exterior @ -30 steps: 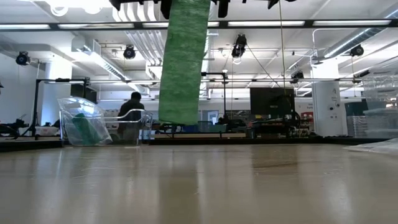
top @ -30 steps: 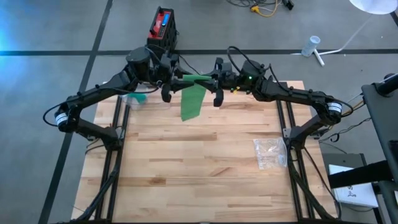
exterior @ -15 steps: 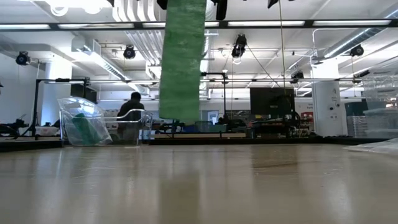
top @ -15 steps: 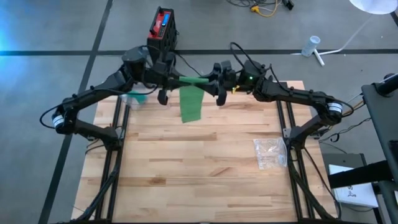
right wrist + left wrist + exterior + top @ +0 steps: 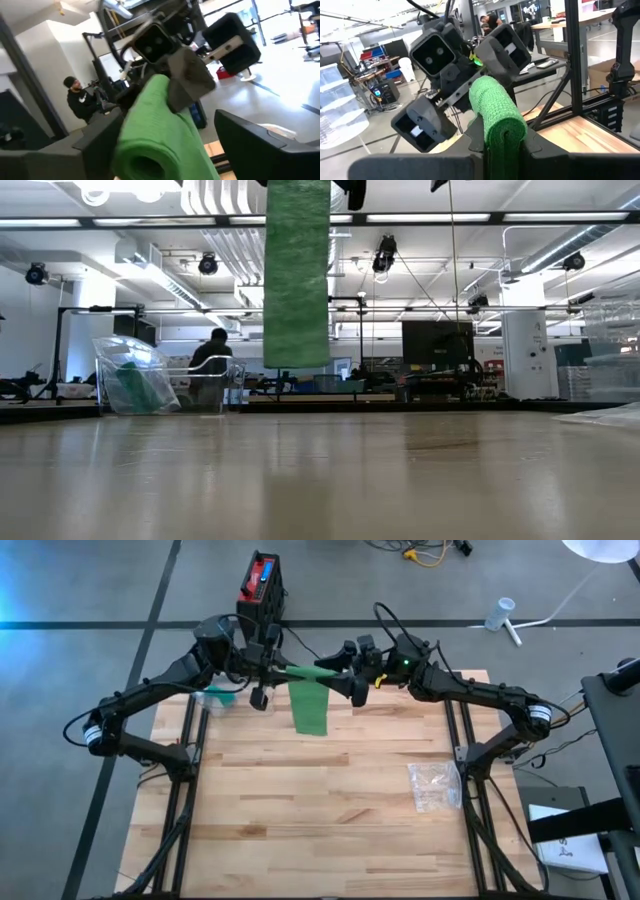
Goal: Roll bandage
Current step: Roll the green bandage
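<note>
A green bandage is held high over the table's far middle. Its rolled part lies level between my two grippers, and its loose tail hangs straight down with the lower end clear of the table. My left gripper is shut on the roll's left end. My right gripper is open; its fingers stand on either side of the roll's right end with a gap. My left gripper pinches the roll's left end between its two fingers. The fingers come level from the table's left and lie along the roll. The roll sticks out level beyond them, lifted clear, with the tail hanging slack below.
A clear plastic container with green inside stands at the table's far left. A clear plastic bag lies at the right. A red and black device sits on the floor beyond the far edge. A person is in the room behind.
My right gripper has opened and let go of the roll's right end, and its wrist has rolled. My left gripper has shut on the left end and rolled too. The tail's lower end has risen a little.
</note>
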`<state>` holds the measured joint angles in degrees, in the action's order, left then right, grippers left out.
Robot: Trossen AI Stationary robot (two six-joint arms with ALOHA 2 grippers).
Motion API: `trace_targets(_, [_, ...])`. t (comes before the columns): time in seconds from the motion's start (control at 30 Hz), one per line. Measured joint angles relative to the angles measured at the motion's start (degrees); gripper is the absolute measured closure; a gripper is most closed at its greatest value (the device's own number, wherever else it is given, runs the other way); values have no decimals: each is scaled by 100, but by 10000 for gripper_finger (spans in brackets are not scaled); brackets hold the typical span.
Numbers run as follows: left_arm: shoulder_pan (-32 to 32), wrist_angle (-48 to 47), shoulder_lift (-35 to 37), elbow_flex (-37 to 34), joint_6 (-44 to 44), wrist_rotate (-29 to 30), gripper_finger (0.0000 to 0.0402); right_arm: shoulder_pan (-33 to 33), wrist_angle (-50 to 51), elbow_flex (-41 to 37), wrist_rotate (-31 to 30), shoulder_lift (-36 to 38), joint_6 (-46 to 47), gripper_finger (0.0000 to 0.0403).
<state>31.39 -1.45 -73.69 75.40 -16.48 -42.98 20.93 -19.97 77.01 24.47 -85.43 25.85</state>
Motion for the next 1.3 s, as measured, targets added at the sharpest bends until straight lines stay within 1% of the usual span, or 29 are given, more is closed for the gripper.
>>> trace_targets(0.1, [-1, -3, 0, 0, -1, 2, 371, 0, 4, 31, 50, 0, -112, 92])
trace_targets(0.37, [-8, 1, 0, -2, -220, 50, 371, 11, 4, 51, 84, -20, -136, 93])
trace_targets(0.6, [-8, 98, 0, -4, -267, 631, 369, -24, 200, 51, 281, -24, 19, 104])
trace_targets(0.8, [-10, 42, 0, -4, -643, 711, 368, -48, 295, 51, 250, -20, 56, 116])
trace_targets(0.93, [-8, -1, 0, -7, -881, 740, 369, -26, 359, 51, 172, -20, 11, 110])
trace_targets(1.03, [-1, -31, 7, -7, -1231, 774, 369, 5, 344, 51, 7, -17, -89, 93])
trace_targets(1.17, [14, -416, 11, -7, -2274, 797, 370, 74, 294, 51, -78, -17, 40, 67])
trace_targets(1.3, [14, -614, 7, -11, -3186, 773, 371, 89, 297, 51, -437, -13, 23, 55])
